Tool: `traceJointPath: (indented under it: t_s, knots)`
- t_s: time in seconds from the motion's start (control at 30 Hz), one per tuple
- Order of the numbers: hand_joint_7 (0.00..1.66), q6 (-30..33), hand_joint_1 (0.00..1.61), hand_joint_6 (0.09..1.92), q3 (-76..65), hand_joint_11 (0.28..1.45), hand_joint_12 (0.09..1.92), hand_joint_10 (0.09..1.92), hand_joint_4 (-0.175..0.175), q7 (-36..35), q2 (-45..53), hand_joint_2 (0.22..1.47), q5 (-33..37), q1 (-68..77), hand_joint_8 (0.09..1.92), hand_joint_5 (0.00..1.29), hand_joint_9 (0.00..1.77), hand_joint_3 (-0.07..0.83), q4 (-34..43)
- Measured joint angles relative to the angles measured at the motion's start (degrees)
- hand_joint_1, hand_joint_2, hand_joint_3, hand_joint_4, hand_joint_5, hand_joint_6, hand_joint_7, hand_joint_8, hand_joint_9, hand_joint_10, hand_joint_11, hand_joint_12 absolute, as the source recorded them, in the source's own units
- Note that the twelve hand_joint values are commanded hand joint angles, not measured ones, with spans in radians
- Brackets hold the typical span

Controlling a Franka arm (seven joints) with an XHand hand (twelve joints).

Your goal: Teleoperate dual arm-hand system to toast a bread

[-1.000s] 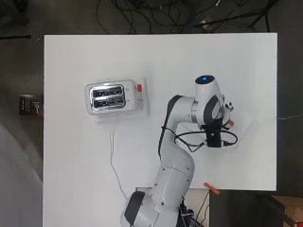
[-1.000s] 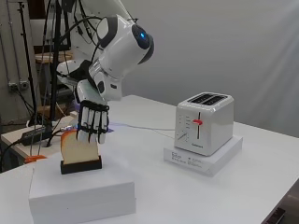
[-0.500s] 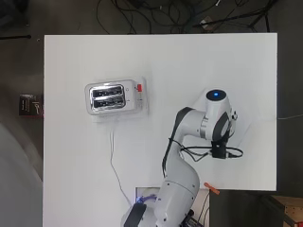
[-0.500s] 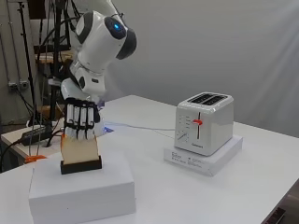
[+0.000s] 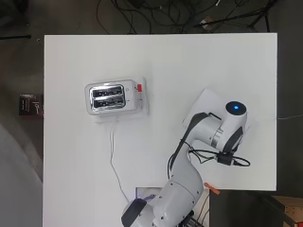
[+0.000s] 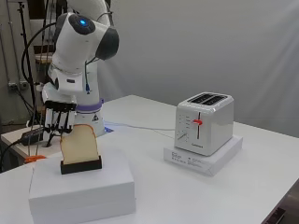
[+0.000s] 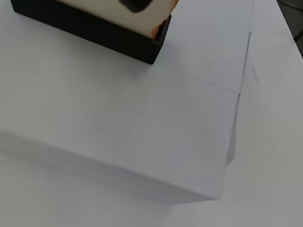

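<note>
So your hand (image 6: pixel 58 120) hung fingers straight just beside the bread slice (image 6: pixel 79 144), grasping nothing; the slice stood upright in its black holder (image 6: pixel 81 165) on the white box (image 6: pixel 81 191), left. Toaster (image 6: pixel 203 122) sat well apart, right, slots empty, everything left to do. White table (image 6: pixel 261 172); grey curtain behind.
</note>
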Motion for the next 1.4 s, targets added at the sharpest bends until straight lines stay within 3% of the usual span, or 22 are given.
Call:
traceJointPath:
  t_s: [0.1, 0.13, 0.2, 0.27, 0.37, 0.53, 0.67, 0.8, 1.03, 1.13, 1.17, 1.2, 1.23, 1.27, 1.3, 1.33, 1.4]
  knots:
    - [1.15, 1.77, 1.24, 1.28, 8.71, 0.82, 0.18, 0.09, -0.175, 0.07, 0.39, 1.14, 0.89, -7.57, 0.78, 0.73, 1.43, 0.001, -0.49]
    - [1.03, 2.53, 1.06, 0.93, 11.29, 0.76, 0.13, 0.09, -0.115, 0.16, 0.13, 1.16, 1.11, -9.47, 0.56, 0.62, 1.31, 0.002, -0.73]
    - [0.51, 4.05, 0.56, 0.32, 15.19, 0.55, 0.09, 0.09, -0.047, 0.10, -0.54, 1.07, 1.89, -11.59, 0.17, 0.24, 0.72, -0.018, -1.22]
    - [0.28, 3.77, 0.44, 0.09, 17.02, 0.44, 0.09, 0.09, 0.005, -0.94, -0.14, 0.96, 4.05, -12.22, 0.09, 0.12, 0.46, -0.018, -0.63]
    - [0.21, 0.63, 0.44, 0.09, 18.98, 0.41, 0.09, 0.09, 0.037, -2.74, 2.01, 0.90, 8.23, -13.74, 0.09, 0.09, 0.36, -0.020, 1.47]
    - [0.22, -4.78, 0.45, 0.09, 24.54, 0.41, 0.09, 0.09, 0.038, -5.58, 5.46, 0.88, 13.83, -24.76, 0.09, 0.12, 0.36, -0.019, 4.94]
    - [0.39, -8.18, 0.45, 0.09, 27.99, 0.41, 0.09, 0.09, 0.056, -7.14, 7.60, 0.89, 16.27, -34.03, 0.09, 0.31, 0.47, -0.002, 7.12]
    - [0.44, -6.04, 0.43, 0.09, 31.36, 0.42, 0.09, 0.09, 0.056, -7.03, 4.88, 0.91, 14.99, -35.61, 0.09, 0.36, 0.52, 0.005, 5.56]
    - [0.27, -6.83, 0.44, 0.09, 36.91, 0.40, 0.09, 0.09, 0.050, -7.19, -0.62, 0.88, 12.70, -36.27, 0.09, 0.22, 0.42, -0.010, 5.23]
    - [0.29, -7.93, 0.49, 0.09, 37.88, 0.40, 0.09, 0.09, 0.057, -6.88, 1.60, 0.87, 12.27, -36.65, 0.09, 0.22, 0.43, -0.011, 5.50]
    - [0.37, -8.15, 0.51, 0.09, 38.19, 0.41, 0.09, 0.09, 0.067, -6.69, 2.14, 0.88, 11.88, -36.69, 0.09, 0.30, 0.48, -0.006, 5.51]
    - [0.61, -8.20, 0.66, 0.46, 38.63, 0.50, 0.09, 0.09, 0.108, -6.37, 2.16, 1.00, 11.18, -36.74, 0.09, 0.48, 0.69, 0.002, 5.33]
    - [0.82, -7.87, 0.94, 0.74, 39.17, 0.64, 0.09, 0.33, 0.012, -5.86, 1.56, 1.05, 10.36, -36.92, 0.33, 0.62, 0.90, 0.000, 4.88]
    - [0.94, -7.28, 1.09, 0.95, 39.86, 0.74, 0.09, 0.48, -0.071, -5.23, 0.56, 1.10, 9.31, -37.15, 0.64, 0.68, 1.04, 0.002, 4.15]
    - [0.99, -6.56, 1.17, 1.09, 40.46, 0.79, 0.11, 0.47, -0.122, -4.81, -0.66, 1.14, 8.41, -37.20, 0.84, 0.69, 1.15, 0.002, 3.43]
    - [1.01, -5.68, 1.20, 1.18, 40.70, 0.80, 0.12, 0.40, -0.150, -4.55, -1.72, 1.16, 7.81, -37.05, 0.95, 0.68, 1.24, 0.001, 2.78]
    - [1.04, -2.34, 1.22, 1.25, 40.70, 0.81, 0.10, 0.23, -0.170, -3.49, -3.15, 1.18, 6.52, -37.06, 1.01, 0.68, 1.33, 0.001, 0.83]
